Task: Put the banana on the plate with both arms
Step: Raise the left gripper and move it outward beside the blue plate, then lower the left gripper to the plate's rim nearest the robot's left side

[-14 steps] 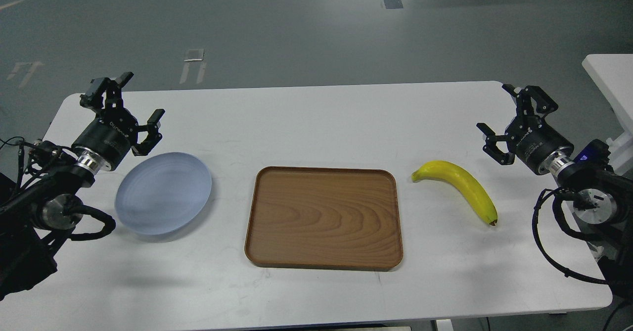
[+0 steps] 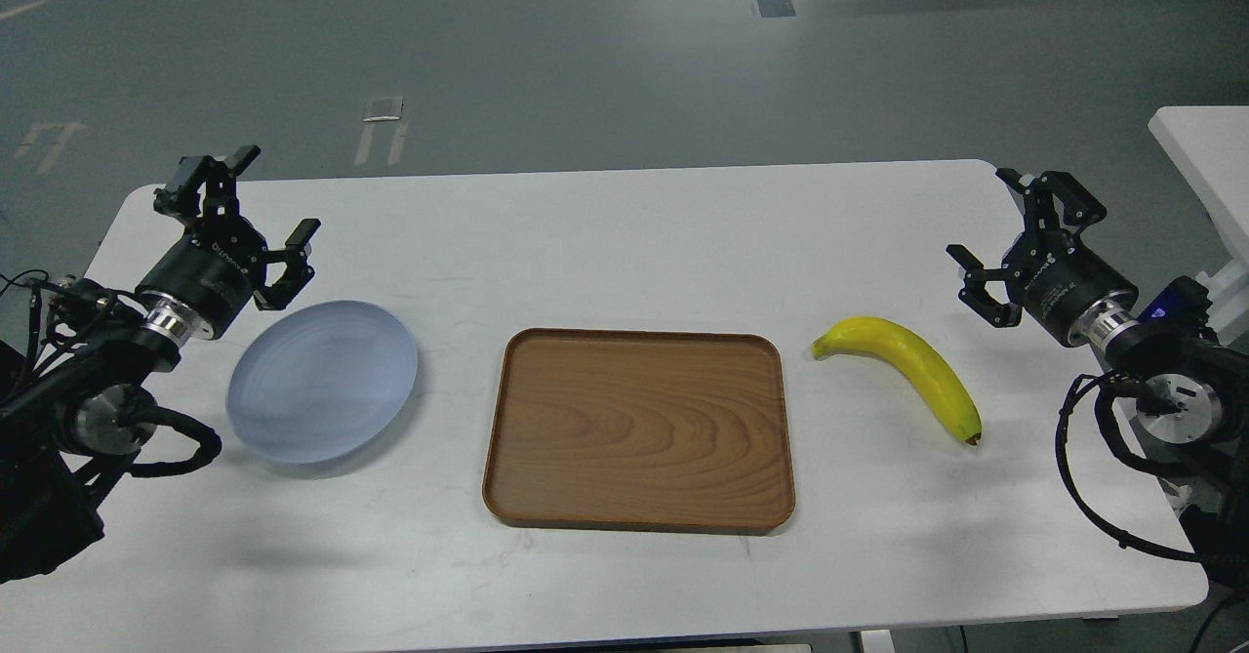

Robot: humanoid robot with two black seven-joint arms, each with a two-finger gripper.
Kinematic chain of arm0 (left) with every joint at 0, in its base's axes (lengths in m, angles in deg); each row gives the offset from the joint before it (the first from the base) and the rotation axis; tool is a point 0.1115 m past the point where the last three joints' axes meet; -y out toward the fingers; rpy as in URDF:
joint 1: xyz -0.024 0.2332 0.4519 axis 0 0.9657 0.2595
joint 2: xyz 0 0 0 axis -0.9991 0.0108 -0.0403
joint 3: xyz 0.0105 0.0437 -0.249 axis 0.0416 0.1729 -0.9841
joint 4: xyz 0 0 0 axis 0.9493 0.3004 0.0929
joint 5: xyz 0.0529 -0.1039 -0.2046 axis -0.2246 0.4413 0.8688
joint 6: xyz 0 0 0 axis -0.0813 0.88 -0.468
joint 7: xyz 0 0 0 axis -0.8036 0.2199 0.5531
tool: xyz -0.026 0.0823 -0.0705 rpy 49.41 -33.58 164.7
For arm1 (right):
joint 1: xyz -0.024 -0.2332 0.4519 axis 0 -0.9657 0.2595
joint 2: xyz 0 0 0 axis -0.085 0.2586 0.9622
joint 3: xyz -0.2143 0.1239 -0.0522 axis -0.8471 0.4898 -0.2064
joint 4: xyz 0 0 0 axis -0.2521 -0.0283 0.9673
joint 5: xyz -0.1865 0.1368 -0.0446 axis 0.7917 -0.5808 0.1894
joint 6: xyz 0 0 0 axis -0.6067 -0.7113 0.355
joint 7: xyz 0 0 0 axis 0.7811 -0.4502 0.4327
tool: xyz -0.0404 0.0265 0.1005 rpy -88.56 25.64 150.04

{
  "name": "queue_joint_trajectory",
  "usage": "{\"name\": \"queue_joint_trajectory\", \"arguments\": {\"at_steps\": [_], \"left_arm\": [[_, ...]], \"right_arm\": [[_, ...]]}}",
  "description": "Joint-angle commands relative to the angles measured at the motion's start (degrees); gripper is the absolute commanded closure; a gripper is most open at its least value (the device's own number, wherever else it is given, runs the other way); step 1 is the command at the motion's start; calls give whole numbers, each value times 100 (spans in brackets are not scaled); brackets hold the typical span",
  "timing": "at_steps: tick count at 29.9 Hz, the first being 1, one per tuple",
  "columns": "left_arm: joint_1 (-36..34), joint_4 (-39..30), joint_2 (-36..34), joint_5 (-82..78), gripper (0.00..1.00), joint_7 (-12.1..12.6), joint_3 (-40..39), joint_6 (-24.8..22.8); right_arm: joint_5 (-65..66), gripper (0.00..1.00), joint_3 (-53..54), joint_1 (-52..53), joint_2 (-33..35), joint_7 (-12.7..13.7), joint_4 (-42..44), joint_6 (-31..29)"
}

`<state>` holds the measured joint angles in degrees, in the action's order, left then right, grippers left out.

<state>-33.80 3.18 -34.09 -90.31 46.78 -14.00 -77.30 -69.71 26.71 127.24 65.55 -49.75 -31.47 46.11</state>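
Note:
The yellow banana (image 2: pixel 907 364) lies flat on the white table (image 2: pixel 624 233) at the right, its dark tip pointing to the front right. The pale blue-grey plate (image 2: pixel 323 380) sits on the table at the left, with nothing on it. My left gripper (image 2: pixel 265 196) is open and empty, held above the table just behind the plate's far left rim. My right gripper (image 2: pixel 987 224) is open and empty, held above the table behind and to the right of the banana, apart from it.
A rectangular brown wooden tray (image 2: pixel 639 428) lies between plate and banana, with nothing in it. A second white table's corner (image 2: pixel 1205 145) stands at the far right. Loose black cables (image 2: pixel 1083 497) hang by the right arm near the table's right edge.

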Motion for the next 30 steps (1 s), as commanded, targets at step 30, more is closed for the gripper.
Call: {"name": "queue_joint_trajectory", "arguments": {"at_steps": [30], "left_arm": [[-705,-1265,-1766,-8424,0,-1,1700,1842]], "right_arm": [[79,0,-74,34,24,0,13,0]]}}
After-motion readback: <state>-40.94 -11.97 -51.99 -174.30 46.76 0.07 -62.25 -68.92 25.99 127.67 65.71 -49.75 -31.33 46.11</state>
